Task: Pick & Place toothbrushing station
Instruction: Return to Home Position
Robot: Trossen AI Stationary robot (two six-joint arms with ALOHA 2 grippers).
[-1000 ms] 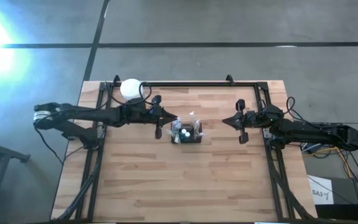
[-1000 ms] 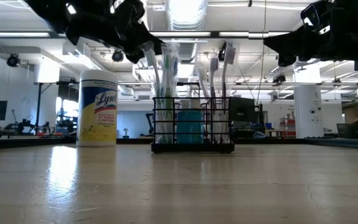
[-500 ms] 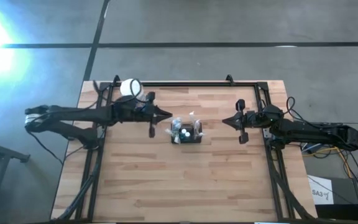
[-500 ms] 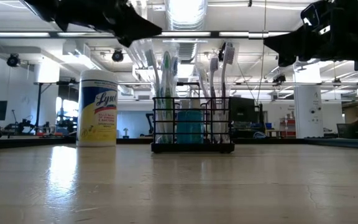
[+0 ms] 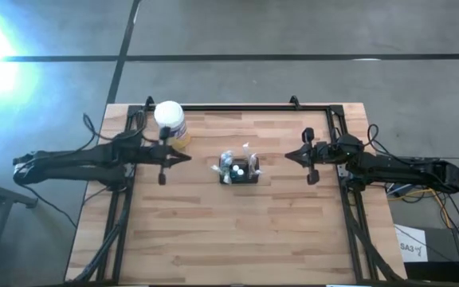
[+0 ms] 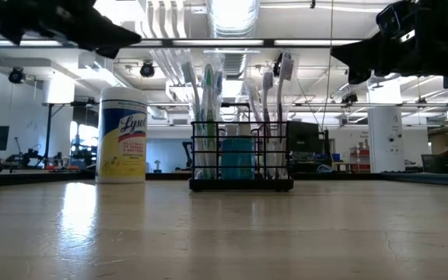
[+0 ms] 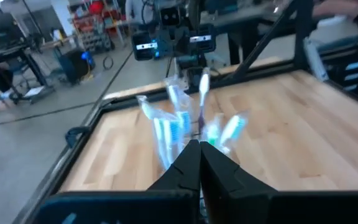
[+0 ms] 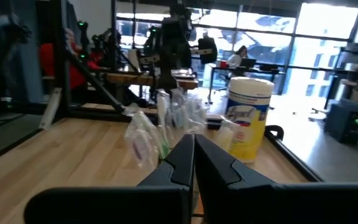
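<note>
Toothbrushing station [image 5: 239,170] stood mid-way across the counter [image 5: 237,231], packed with upright brushes [image 6: 210,97]; left end effector [image 5: 183,158] and right end effector [image 5: 288,156] hung clear either side, fingers together, empty; wire frame judged light, stiff, top-heavy, best gripped at an end wall's rim.

Black wire-mesh caddy [image 6: 274,159]; white-lidded, yellow-labelled jar [image 6: 123,136]; pale wood-plank table [image 6: 224,233].

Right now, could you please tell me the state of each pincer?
Left pincer: closed, holding nothing.
Right pincer: closed, holding nothing.
</note>
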